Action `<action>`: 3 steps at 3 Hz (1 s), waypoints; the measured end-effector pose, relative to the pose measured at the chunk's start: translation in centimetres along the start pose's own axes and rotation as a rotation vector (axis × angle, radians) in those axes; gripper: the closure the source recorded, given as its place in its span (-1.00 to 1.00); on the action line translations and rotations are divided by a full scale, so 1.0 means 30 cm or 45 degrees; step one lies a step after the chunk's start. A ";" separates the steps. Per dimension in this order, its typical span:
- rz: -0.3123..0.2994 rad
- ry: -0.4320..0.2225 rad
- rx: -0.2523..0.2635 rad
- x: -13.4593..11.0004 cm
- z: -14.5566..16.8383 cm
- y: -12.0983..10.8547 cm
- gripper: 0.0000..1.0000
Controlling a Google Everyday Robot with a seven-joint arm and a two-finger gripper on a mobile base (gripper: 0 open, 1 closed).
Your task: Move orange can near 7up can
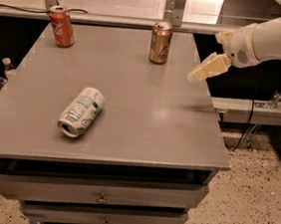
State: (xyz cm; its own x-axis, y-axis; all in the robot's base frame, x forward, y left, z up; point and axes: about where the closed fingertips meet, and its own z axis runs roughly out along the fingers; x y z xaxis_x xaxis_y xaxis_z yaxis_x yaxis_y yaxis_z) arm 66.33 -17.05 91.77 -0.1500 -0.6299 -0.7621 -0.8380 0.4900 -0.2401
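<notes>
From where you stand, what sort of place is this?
Probably a lab or workshop: a grey table with drawers and a speckled floor. The pincer hangs at the table's right edge, right of the orange can.

The orange can [161,42] stands upright near the back edge of the grey counter [144,119]. Well to its left, at about the same depth, a red cola can [62,26] also stands upright. The 7up can [81,112] lies on its side well in front of the orange can and to its left, with its open end toward the camera. To the right of the orange can and apart from it, the gripper [198,74] hangs on a white arm [268,40], seemingly above the counter's right edge. Drawers [101,196] sit under the counter.
</notes>
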 end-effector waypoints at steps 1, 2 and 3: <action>-0.003 0.004 0.001 0.000 -0.001 0.000 -1.00; 0.003 -0.056 0.009 -0.010 0.011 0.000 -1.00; 0.045 -0.193 0.024 -0.045 0.091 -0.033 -1.00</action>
State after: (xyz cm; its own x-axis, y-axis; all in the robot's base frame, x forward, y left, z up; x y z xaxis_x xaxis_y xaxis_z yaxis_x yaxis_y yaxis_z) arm 68.79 -15.04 91.42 -0.0971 -0.5144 -0.8520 -0.8234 0.5224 -0.2216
